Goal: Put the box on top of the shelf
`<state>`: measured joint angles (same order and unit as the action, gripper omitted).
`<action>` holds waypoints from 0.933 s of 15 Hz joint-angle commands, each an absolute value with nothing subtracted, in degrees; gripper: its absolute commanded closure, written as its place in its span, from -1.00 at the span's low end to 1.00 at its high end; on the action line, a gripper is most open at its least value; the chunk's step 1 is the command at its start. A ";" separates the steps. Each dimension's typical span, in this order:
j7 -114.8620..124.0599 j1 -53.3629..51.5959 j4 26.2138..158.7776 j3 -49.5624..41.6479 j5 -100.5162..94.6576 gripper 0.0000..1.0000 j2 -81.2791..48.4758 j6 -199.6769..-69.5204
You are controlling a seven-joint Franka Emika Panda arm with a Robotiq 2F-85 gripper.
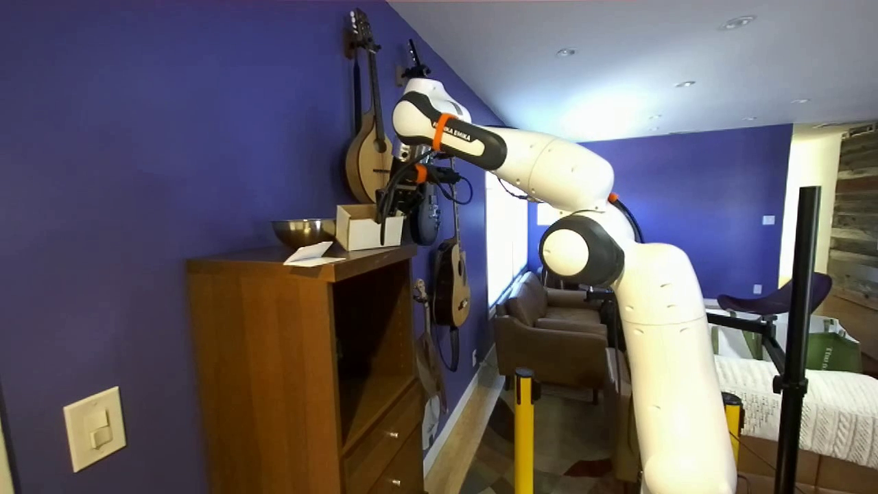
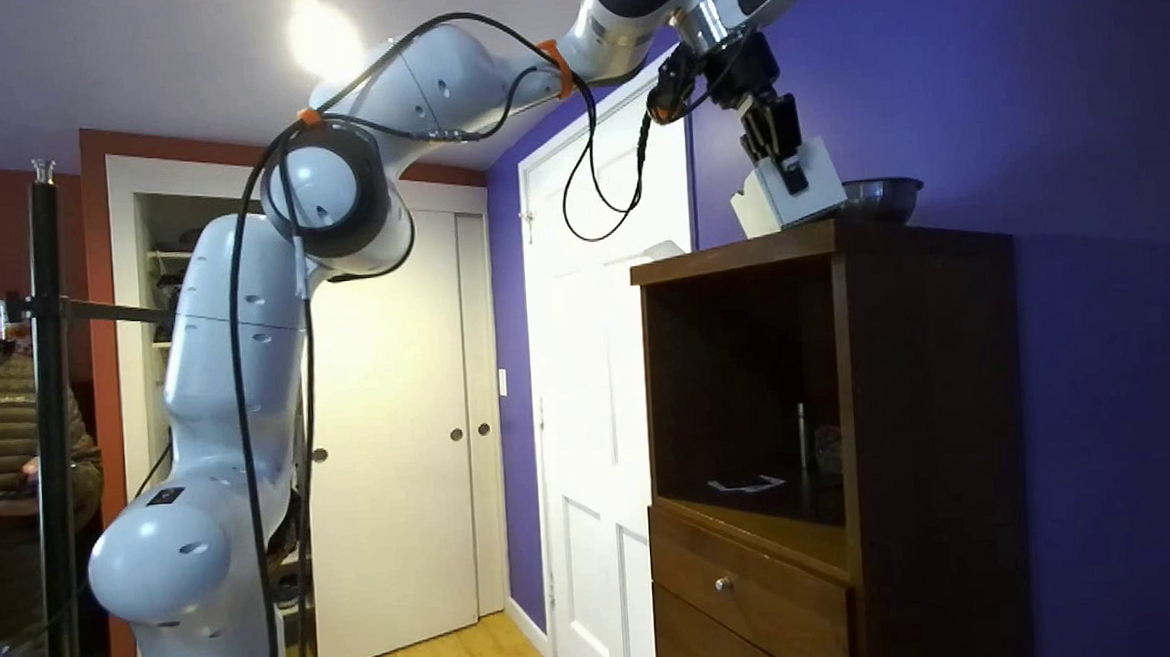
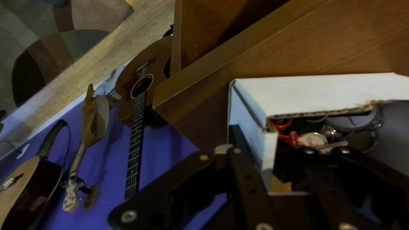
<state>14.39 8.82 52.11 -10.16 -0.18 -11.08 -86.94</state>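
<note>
On the robot arm (image 1: 549, 161) can be read "EMIKA", and on a green bag (image 1: 833, 357), well apart from the gripper (image 2: 783, 170), "The". Below the gripper stands the brown wooden shelf (image 1: 274, 357) by a purple wall (image 1: 206, 123); near it are a metal bowl (image 1: 303, 232) and a folded paper (image 1: 310, 254), and beyond hang stringed instruments (image 1: 451, 281). The gripper is nearly closed, pinching one side of the white box (image 1: 361, 233), which is just under it at the shelf's top; if its base rests flat, I cannot tell.
</note>
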 commanded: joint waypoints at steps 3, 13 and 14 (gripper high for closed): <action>18.35 10.10 40.61 -11.17 -0.26 0.92 -18.25 -80.39; 21.01 11.86 34.30 -10.95 3.20 -0.78 -19.89 -74.76; 21.38 12.43 33.87 -10.90 4.38 -0.94 -19.16 -75.00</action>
<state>19.88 10.65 37.97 -11.28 0.80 -19.09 -76.71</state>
